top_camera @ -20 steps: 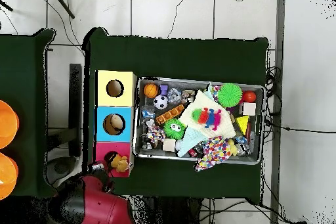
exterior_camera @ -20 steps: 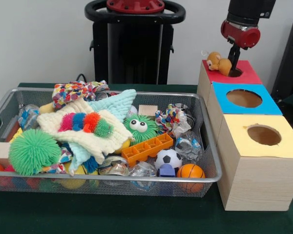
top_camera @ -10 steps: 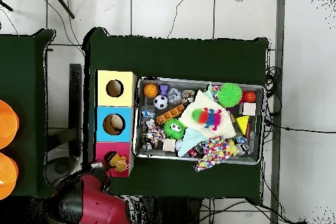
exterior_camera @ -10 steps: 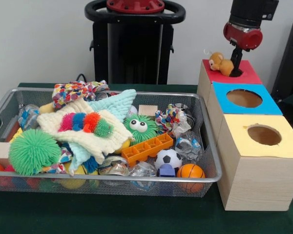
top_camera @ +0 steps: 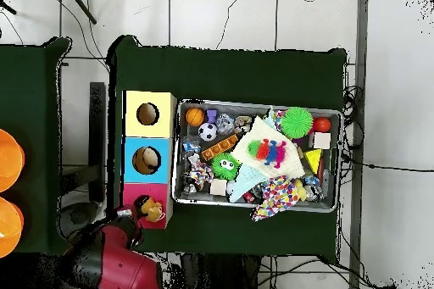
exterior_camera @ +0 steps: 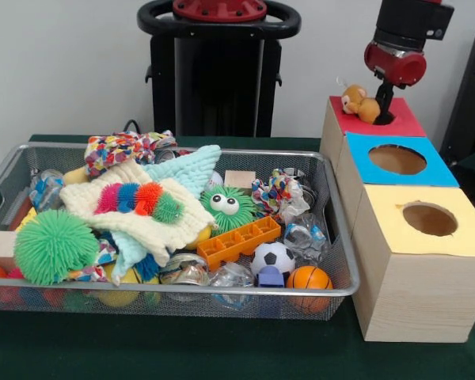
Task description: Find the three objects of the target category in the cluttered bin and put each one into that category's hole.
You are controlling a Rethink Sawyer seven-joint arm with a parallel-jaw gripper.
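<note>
A tan-orange soft animal toy [exterior_camera: 358, 104] lies on the red top [exterior_camera: 404, 123] of the far wooden box, just left of its round hole [exterior_camera: 382, 119]. My gripper [exterior_camera: 384, 107] hangs right over that hole, close against the toy's right end. Whether it grips the toy does not show. In the overhead view the toy [top_camera: 153, 210] lies beside the hole [top_camera: 141, 203], with my gripper [top_camera: 131, 217] at the box's edge. The wire mesh bin [exterior_camera: 340, 290] is full of toys. No tiger-striped toy shows in it.
A blue-topped box [exterior_camera: 439, 176] and a yellow-topped box [exterior_camera: 467, 233] stand in a row with the red one, right of the bin. The bin holds a green puff ball [exterior_camera: 54, 246], a cream cloth [exterior_camera: 154, 224], an orange block [exterior_camera: 239, 241], a soccer ball [exterior_camera: 273, 256] and an orange ball [exterior_camera: 309, 279].
My arm has moved a little right and down in the front view. The tan toy has stayed on the red top beside the hole.
</note>
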